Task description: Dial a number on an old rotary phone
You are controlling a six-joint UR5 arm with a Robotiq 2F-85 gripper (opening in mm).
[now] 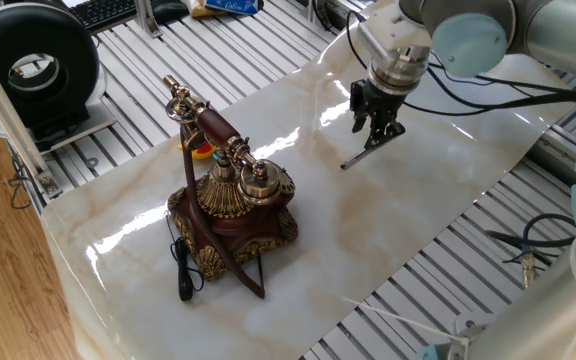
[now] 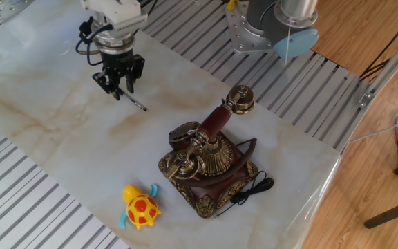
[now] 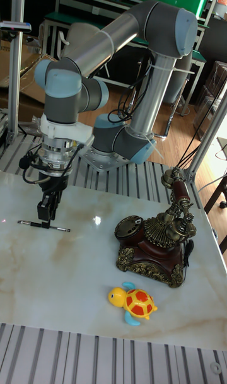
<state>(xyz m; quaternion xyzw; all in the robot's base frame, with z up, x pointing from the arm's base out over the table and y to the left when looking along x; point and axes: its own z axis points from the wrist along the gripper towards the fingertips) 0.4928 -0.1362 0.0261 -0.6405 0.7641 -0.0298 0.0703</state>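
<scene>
We take the phone [image 2: 209, 162] as our landmark. It stands upright on the marble-patterned table [image 2: 61, 131], handset [image 2: 216, 121] resting in the tall cradle, black cord [image 2: 251, 188] trailing off its base.

The gripper [image 2: 121, 88] hangs well apart from the phone, across an open stretch of tabletop, directly over a slim pen [image 2: 131, 100] lying flat on the surface. In the tall fixed view the gripper [image 3: 45, 210] sits at the pen's [image 3: 43, 226] level, about its middle, with the shaft running out to either side. Its fingers stand narrowly apart on either side of the pen; we cannot tell whether they have closed on it — contact is not resolved in any view.

The pen's long axis points roughly toward the phone in one fixed view [image 1: 366, 152], its far end nearest the gripper [image 1: 378, 128]. We judge the pen is meant as the dialling tool, so the coming move turns on a clean pinch across that axis, then a carry over toward the dial [image 3: 129, 225] on the phone's [image 3: 154, 245] front face.

A toy turtle [image 2: 139, 207] lies just beside the phone, on the side away from the arm's base and clear of the straight route. The surface is glossy — we judge the pen may slide or roll if nudged.
</scene>
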